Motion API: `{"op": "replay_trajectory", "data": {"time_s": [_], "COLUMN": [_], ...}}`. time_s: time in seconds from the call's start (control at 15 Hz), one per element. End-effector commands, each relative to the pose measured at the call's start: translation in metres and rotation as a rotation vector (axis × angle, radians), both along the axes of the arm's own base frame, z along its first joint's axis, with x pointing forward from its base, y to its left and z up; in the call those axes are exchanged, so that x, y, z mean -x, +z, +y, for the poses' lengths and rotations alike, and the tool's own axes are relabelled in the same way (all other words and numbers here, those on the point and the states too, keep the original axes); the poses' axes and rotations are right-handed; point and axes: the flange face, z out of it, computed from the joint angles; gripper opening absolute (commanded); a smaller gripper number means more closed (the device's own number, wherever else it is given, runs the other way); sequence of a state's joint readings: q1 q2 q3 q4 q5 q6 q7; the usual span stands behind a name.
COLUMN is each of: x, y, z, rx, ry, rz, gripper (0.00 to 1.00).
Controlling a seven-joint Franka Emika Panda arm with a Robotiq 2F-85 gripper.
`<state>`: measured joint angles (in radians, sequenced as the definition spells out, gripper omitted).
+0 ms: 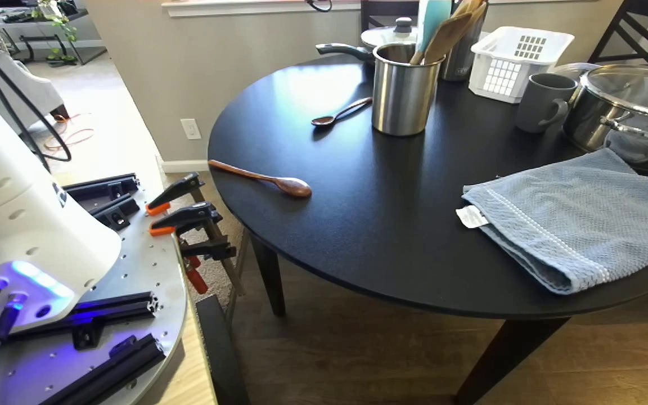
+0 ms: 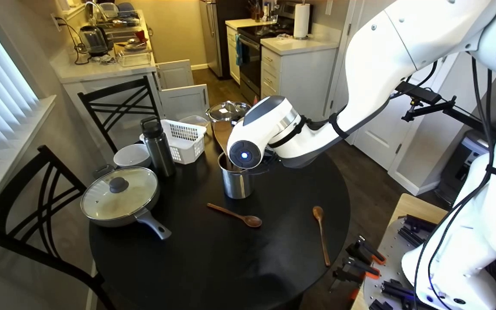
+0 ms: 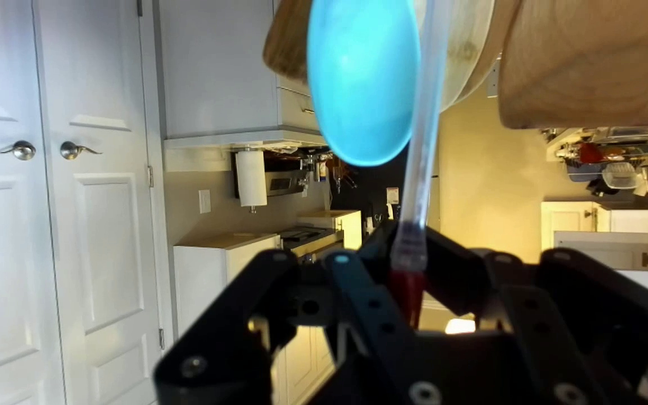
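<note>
In the wrist view my gripper (image 3: 408, 253) is shut on a utensil with a clear stem (image 3: 428, 118) and a red end (image 3: 406, 289). The stem runs away from the fingers, past a turquoise spoon head (image 3: 363, 79). Wooden utensil heads (image 3: 588, 73) crowd the top of that view. A steel canister (image 1: 403, 101) on the black table holds the turquoise and wooden utensils in an exterior view. From another angle the arm's white wrist (image 2: 265, 129) hovers over the canister (image 2: 238, 183) and hides most of the gripper. Whether the held utensil's far end is inside the canister, I cannot tell.
Two wooden spoons (image 2: 252, 221) (image 2: 318, 212) lie on the table (image 2: 213, 267). Around it stand a lidded pan (image 2: 119, 198), a steel bottle (image 2: 159, 150), a white basket (image 1: 515, 62), a grey mug (image 1: 543, 101), a lidded pot (image 1: 628, 112) and a folded blue towel (image 1: 583, 214).
</note>
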<state>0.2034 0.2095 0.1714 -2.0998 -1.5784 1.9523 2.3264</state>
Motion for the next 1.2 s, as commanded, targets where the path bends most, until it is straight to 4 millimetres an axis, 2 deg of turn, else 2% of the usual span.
{"op": "replay_trajectory", "data": {"time_s": [0.0, 0.2, 0.27, 0.33, 0.53, 0.8, 1.0, 1.13], "x": [0.0, 0.001, 0.002, 0.003, 0.007, 0.019, 0.041, 0.06], "y": [0.001, -0.004, -0.006, -0.009, -0.008, 0.009, 0.025, 0.032], "z": [0.007, 0.012, 0.013, 0.013, 0.01, 0.013, 0.027, 0.038], "rx": [-0.039, -0.093, -0.108, -0.122, -0.165, -0.242, -0.326, -0.407], "ry": [-0.001, 0.011, 0.008, 0.001, -0.015, -0.012, 0.05, 0.113], "rz": [-0.009, 0.027, 0.042, 0.053, 0.071, 0.075, 0.105, 0.155], "gripper": [0.02, 0.02, 0.35, 0.36, 0.54, 0.78, 0.99, 1.0]}}
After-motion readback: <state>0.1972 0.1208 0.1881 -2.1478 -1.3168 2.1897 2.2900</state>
